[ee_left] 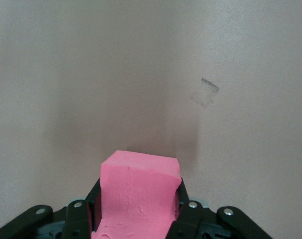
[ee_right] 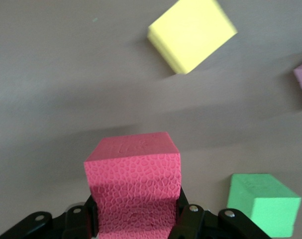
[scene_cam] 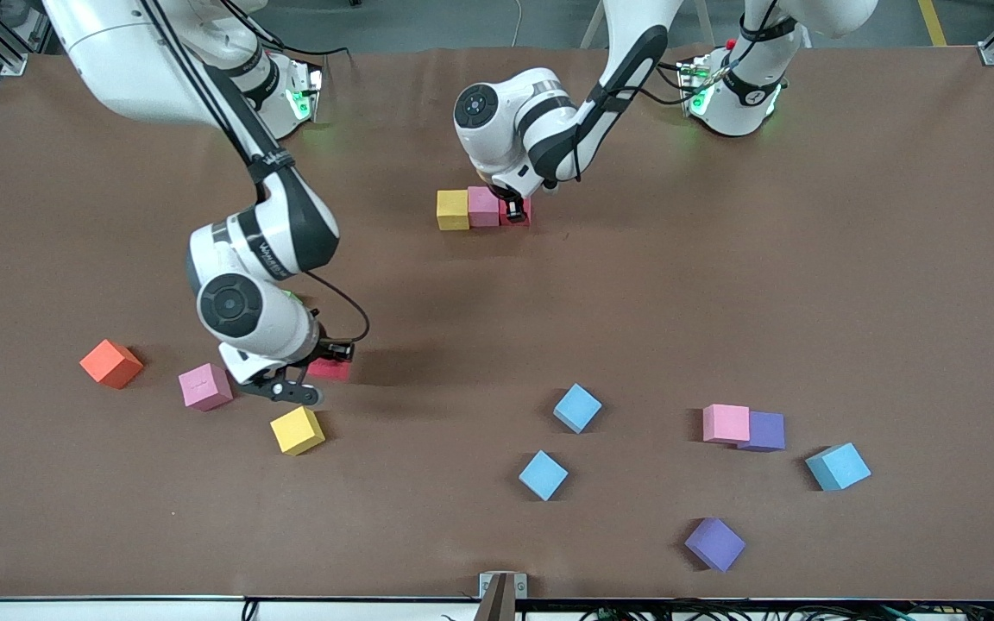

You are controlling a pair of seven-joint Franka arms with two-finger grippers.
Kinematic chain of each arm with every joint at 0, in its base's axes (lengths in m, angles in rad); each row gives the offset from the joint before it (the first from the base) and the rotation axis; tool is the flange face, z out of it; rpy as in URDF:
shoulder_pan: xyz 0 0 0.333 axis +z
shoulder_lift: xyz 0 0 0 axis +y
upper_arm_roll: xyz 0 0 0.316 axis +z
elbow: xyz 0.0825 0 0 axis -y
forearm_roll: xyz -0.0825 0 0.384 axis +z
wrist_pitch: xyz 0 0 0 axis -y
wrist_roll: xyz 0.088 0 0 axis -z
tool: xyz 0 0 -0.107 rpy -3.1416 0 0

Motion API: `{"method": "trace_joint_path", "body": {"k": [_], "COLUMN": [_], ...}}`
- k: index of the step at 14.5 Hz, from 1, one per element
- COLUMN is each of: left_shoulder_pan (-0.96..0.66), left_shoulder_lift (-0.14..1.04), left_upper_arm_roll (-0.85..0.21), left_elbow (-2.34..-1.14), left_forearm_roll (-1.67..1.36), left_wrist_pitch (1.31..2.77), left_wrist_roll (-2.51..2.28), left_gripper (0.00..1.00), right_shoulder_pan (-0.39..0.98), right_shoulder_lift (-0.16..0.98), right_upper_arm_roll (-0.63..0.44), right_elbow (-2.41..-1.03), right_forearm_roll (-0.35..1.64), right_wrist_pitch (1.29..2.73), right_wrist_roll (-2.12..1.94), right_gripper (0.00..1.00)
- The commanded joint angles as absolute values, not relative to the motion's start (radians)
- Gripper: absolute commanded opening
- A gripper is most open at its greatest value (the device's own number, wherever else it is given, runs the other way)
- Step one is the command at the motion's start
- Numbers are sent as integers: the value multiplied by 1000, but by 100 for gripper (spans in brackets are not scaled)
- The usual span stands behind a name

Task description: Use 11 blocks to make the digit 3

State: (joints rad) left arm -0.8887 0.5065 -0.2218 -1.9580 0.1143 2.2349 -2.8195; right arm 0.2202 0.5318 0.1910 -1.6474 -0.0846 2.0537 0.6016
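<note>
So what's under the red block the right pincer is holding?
Under the red block, shut in the right pincer, only bare brown table shows. The yellow block and green block sit beside it. Directly beneath is covered.

Red cube (ee_right: 133,186): matt foam, one face pebbled with a fine cell pattern, the face above it smoother.
Red cube at the row (ee_left: 138,196): matt foam, faintly creased skin.
Yellow cube (ee_right: 191,34) and green cube (ee_right: 262,201): matt foam, smooth faces.
Surface (scene_cam: 721,285): brown matt sheet, cloth-like, with low ripples; a faint scuff mark (ee_left: 206,91) on it.
Arm shells (scene_cam: 247,302): glossy white plastic with black joint bands.
Pincer links (ee_right: 56,221): matt black plastic with bright metal screws.
</note>
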Motion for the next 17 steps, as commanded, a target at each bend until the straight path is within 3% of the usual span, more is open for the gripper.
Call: {"method": "trace_joint_path", "body": {"k": [1, 3, 4, 5, 6, 7, 17], "left_shoulder_pan": [-908, -908, -908, -907, -907, -907, -905], "left_shoulder_lift": [529, 531, 531, 531, 531, 529, 425], "left_upper_arm_roll": [-233, -233, -233, -233, -233, -233, -250], "left_elbow": [-1939, -1939, -1939, -1939, -1939, -1939, -1940], "left_forearm_roll": [179, 179, 181, 183, 183, 183, 187], "left_wrist_pitch": [2227, 2227, 2227, 2227, 2227, 2227, 2112], "left_wrist_roll": [-3109, -3109, -3108, -3108, -3106, -3106, -3010], "left_gripper": [18, 26, 36, 55, 91, 100, 100], "right_shoulder_pan": [271, 291, 291, 291, 291, 290, 305], "right_shoulder_lift": [508, 511, 512, 511, 512, 512, 511], "right_upper_arm_roll": [189, 189, 189, 189, 189, 189, 187], "right_elbow": [-1678, -1680, -1680, -1680, -1680, -1683, -1732], "right_forearm_roll": [-60, -17, 12, 26, 26, 28, 15], "right_wrist_pitch": [2059, 2062, 2063, 2065, 2065, 2071, 2066], "right_wrist_roll": [604, 603, 591, 585, 571, 539, 446], "right_gripper": [13, 13, 13, 13, 13, 13, 13]}}
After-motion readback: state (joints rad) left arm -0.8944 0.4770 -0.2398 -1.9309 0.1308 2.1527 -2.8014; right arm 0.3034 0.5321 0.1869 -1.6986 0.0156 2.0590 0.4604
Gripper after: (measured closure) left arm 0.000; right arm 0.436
